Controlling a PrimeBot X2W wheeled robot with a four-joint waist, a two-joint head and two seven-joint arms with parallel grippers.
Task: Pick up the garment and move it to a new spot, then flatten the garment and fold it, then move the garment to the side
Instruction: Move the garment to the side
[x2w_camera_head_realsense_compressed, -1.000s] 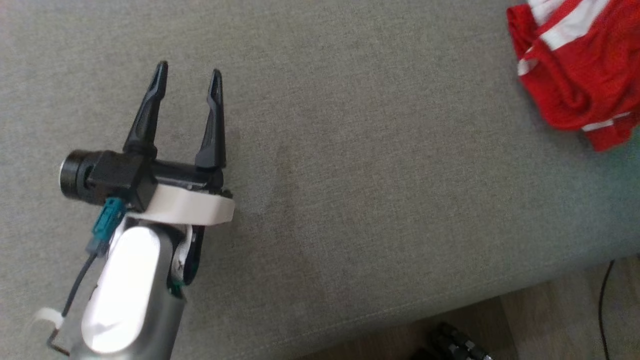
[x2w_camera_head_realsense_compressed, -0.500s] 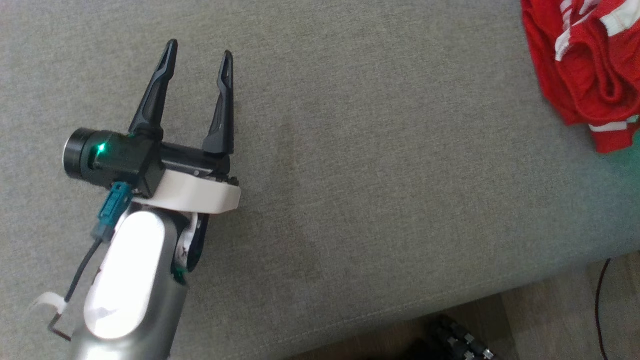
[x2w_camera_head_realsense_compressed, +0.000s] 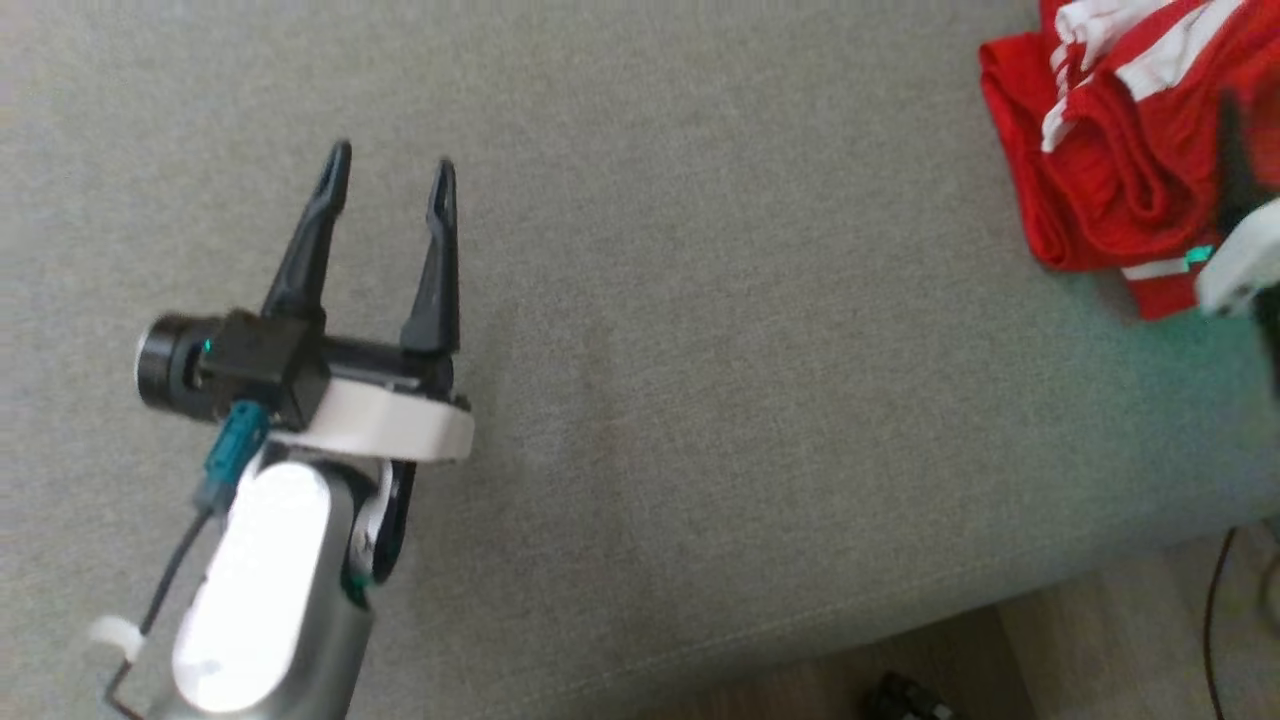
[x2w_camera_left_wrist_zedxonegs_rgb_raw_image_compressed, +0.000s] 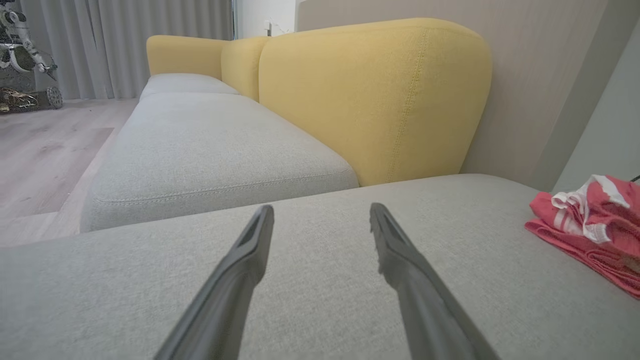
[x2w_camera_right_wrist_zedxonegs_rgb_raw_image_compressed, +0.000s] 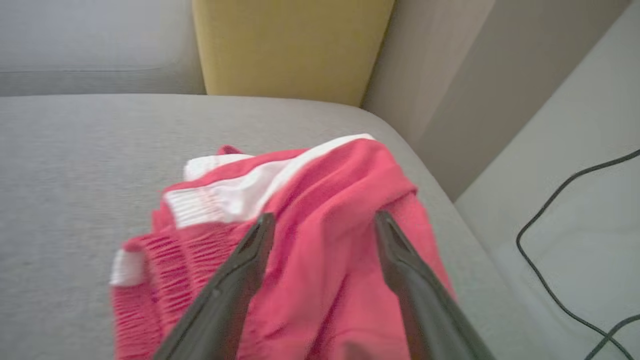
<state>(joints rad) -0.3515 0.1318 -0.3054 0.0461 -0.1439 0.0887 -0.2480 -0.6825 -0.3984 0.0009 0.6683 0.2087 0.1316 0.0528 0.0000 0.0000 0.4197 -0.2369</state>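
A red garment with white stripes (x2w_camera_head_realsense_compressed: 1110, 170) lies folded in a loose stack close to the right-hand edge of a grey sofa cushion (x2w_camera_head_realsense_compressed: 750, 400), with pale wooden floor (x2w_camera_head_realsense_compressed: 1100, 650) beyond the cushion's near edge. The right gripper (x2w_camera_right_wrist_zedxonegs_rgb_raw_image_compressed: 324, 216) is poised over the stack with its two dark fingers spread wide. Fabric shows beneath and between them, but nothing is pinched, and whether the fingertips touch the cloth cannot be told from the wrist view. The left gripper (x2w_camera_head_realsense_compressed: 392, 160) hangs over bare cushion well apart from the garment, its fingers likewise parted and empty, pointing toward the yellow backrest (x2w_camera_left_wrist_zedxonegs_rgb_raw_image_compressed: 370, 100). Judged from how the cloth lies, the job is all but done. The garment is doubled on itself, with its white bands curled and its layers overlapping, so it is folded, if a little untidily. This corner appears to be the side spot where the garment is to be left. Spreading it flat, folding it and setting it aside all appear done, and the broad open stretch of cushion between the two arms looks the likely place for that work.
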